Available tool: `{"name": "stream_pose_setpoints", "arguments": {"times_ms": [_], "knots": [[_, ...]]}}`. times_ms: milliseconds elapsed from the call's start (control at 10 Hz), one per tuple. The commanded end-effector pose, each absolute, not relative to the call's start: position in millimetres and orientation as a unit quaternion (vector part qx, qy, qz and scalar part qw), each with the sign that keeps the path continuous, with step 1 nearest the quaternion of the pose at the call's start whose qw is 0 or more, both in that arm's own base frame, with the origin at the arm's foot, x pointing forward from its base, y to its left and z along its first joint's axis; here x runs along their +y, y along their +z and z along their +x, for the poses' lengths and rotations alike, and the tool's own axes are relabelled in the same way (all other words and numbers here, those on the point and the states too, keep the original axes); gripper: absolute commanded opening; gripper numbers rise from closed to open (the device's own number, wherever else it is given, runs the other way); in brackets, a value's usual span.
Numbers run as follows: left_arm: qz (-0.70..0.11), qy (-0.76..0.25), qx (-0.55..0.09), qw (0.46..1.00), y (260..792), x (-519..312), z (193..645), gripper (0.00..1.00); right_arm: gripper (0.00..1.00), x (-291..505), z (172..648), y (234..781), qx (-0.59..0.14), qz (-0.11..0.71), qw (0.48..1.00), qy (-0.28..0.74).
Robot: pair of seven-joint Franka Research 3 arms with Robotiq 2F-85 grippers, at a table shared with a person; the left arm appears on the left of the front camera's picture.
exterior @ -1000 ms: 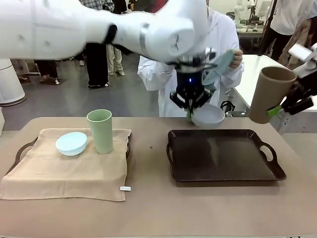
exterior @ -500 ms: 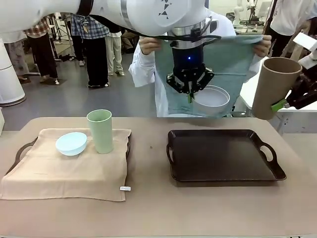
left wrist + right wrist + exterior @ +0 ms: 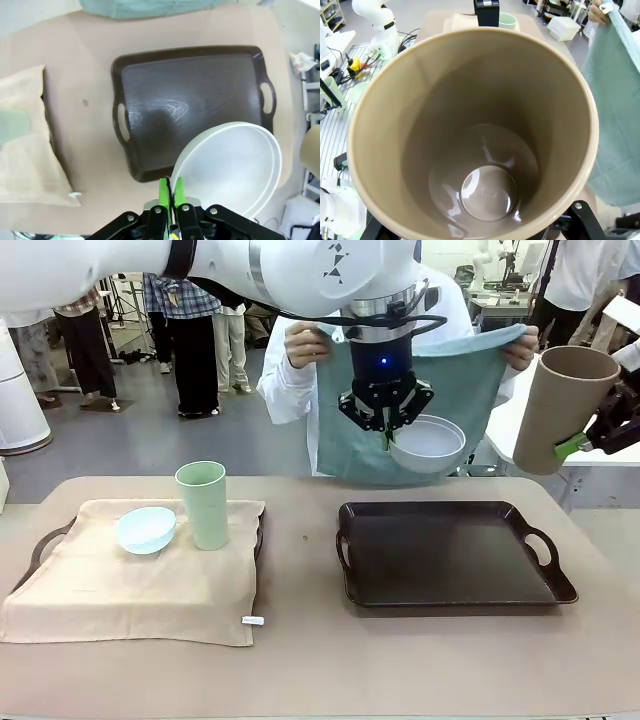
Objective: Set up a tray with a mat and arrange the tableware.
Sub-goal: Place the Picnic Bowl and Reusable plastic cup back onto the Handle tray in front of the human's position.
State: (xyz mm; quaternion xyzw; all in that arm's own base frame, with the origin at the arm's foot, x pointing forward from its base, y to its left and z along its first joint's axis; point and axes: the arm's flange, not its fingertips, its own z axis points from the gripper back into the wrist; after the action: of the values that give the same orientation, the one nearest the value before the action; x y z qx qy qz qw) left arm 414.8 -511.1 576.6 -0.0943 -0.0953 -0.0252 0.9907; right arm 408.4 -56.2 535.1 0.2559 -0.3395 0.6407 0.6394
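Above the far edge of the bare tray (image 3: 455,555), our left gripper (image 3: 385,426) pinches the white bowl (image 3: 428,443) by its rim; our right gripper (image 3: 588,443) clasps the tan cup (image 3: 553,408). Thin grip: that bowl could slip while the person's mat (image 3: 470,380) comes in.

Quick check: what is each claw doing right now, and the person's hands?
Left claw: shut on the white-grey bowl.
Right claw: holding the tan-brown cup.
Person's hands: holding up a teal cloth.

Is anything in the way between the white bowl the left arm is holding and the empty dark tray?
Nothing visible lies on the dark tray, and the air below the white-grey bowl looks free. The person's teal mat hangs just behind the bowl, above the tray's far edge, not yet laid down, so it likely goes in first.
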Motion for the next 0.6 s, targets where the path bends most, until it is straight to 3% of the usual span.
{"name": "stream_pose_setpoints", "arguments": {"times_ms": [0,500], "knots": [[-0.091,-0.032,-0.101,0.99,579.5,-510.7,416.3,0.0,0.76,-54.2,407.2,535.5,-0.338,0.253,0.638,0.644],[-0.091,-0.032,-0.101,0.99,579.5,-510.7,416.3,0.0,0.76,-54.2,407.2,535.5,-0.338,0.253,0.638,0.644]]}}
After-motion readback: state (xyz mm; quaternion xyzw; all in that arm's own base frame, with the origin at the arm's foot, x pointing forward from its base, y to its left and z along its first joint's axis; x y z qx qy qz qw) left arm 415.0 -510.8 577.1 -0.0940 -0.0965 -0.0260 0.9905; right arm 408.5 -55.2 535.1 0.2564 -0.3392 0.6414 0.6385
